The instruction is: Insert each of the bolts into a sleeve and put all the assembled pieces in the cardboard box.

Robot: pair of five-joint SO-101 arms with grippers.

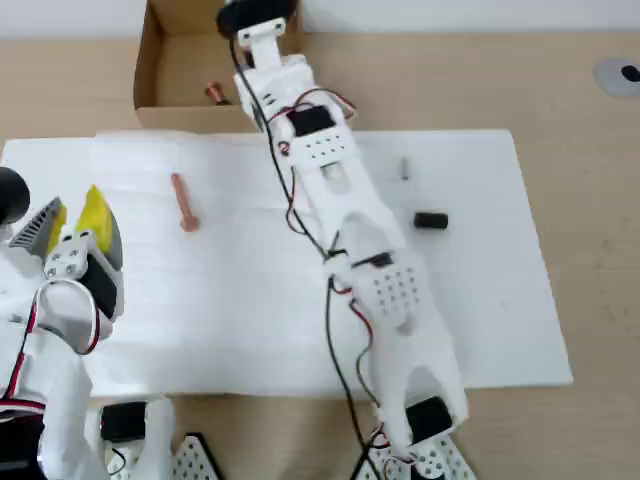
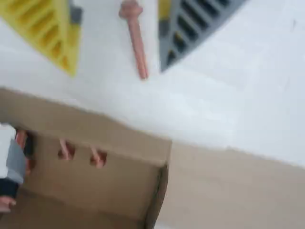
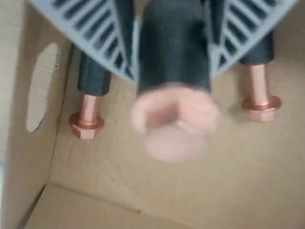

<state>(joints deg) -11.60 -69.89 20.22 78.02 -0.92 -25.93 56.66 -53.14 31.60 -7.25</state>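
My right gripper point(image 3: 174, 43) is clenched on an assembled piece point(image 3: 174, 67), a dark sleeve with a copper bolt head sticking out of its end. It holds the piece inside the cardboard box point(image 3: 119, 191), above the floor of the box. Two more assembled pieces lie on that floor, one on each side of the held one: one point(image 3: 88, 102) near the wall with the oval hand hole, the other point(image 3: 257, 83) past the opposite finger. In the high view the right gripper point(image 1: 258, 25) sits over the cardboard box point(image 1: 150, 70), at the far end of the stretched-out arm. My left gripper point(image 1: 68, 215) is released and grasps nothing, its yellow and grey fingers spread wide over the white sheet point(image 1: 250, 300). A loose bolt point(image 1: 183, 203) lies flat on the sheet ahead of that gripper and off toward the right arm's side, apart from both fingers. From the left wrist view the same bolt point(image 2: 136, 40) lines up with the gap between the fingers of the left gripper point(image 2: 118, 66), with the box beyond it. A bare black sleeve point(image 1: 430, 221) lies on the sheet beside the right arm's forearm, well apart from both grippers.
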